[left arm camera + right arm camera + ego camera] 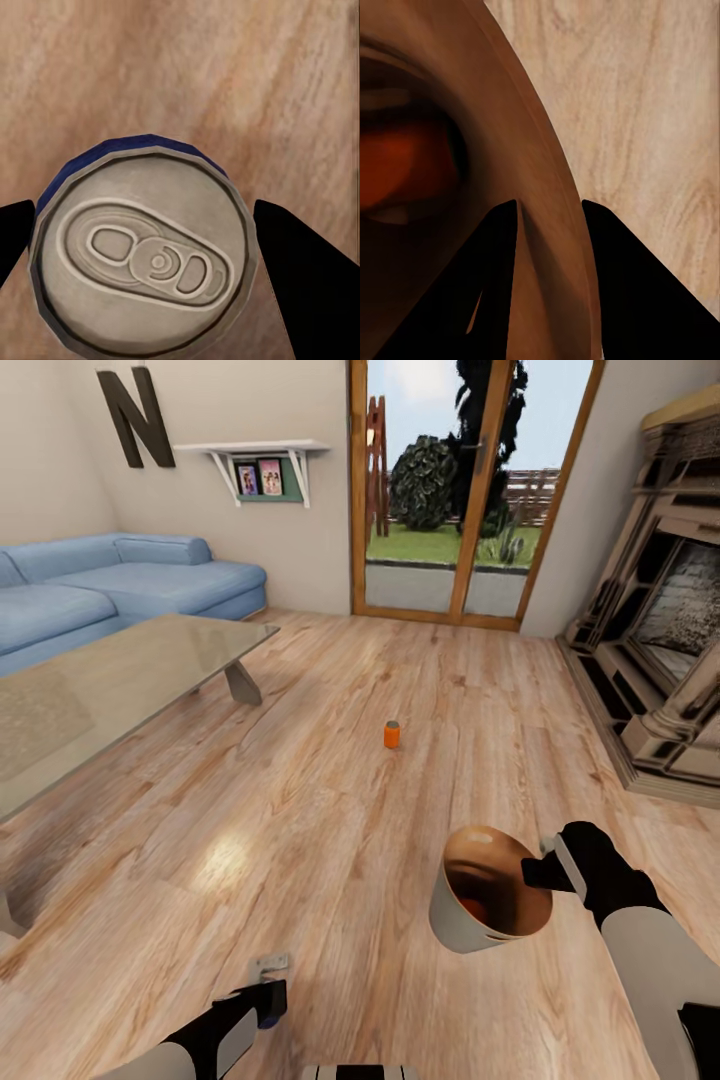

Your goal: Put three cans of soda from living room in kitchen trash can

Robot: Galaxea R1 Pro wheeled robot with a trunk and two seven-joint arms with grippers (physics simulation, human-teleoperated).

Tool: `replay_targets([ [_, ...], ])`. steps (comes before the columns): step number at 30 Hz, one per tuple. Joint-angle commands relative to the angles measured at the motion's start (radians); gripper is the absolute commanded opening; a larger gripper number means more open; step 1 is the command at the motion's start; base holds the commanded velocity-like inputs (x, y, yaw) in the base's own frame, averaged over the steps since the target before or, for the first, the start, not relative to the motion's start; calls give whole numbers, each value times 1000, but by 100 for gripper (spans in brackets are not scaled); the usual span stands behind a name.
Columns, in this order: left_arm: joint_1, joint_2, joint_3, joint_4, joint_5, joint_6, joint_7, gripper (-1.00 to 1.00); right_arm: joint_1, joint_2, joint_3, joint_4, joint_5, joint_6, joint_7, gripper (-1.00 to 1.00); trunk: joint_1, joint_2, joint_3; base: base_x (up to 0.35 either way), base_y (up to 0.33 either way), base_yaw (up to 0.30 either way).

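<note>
I am in the living room. An orange can of soda stands upright on the plank floor, mid-room, well ahead of both arms. My right gripper is shut on the rim of the trash can and holds it tilted above the floor; one finger is inside the wall and one outside. A reddish can lies inside it, also seen as a reddish can in the wrist view. My left gripper, low near the floor, is shut on the blue can, whose silvery top faces the camera.
A glass-topped low table stands at the left, with a blue sofa behind it. The fireplace lines the right wall. Wood-framed glass doors are straight ahead. Open plank floor runs between table and fireplace.
</note>
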Motion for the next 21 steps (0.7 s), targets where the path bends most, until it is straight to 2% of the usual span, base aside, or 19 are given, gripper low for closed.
replay_targets([
  [1,0,0,0,-1,1,0,-1,-100,0,0,-1,0,-21,0,4,-100,0,0,4,0,0,0],
  [10,0,4,1,-11,5,26,-4,-100,0,5,3,3,-16,0,3,-100,-5,2,39,0,0,0],
  [13,0,5,3,-20,5,96,-3,-100,0,7,5,5,-13,0,1,-100,-6,3,50,0,0,0],
  [16,0,5,4,-48,6,128,-3,-100,0,7,6,6,-12,0,-1,-100,-7,4,62,0,0,0],
  [21,0,6,6,-169,7,235,-3,-100,0,8,6,7,-11,0,-3,-100,-9,5,81,0,0,0],
])
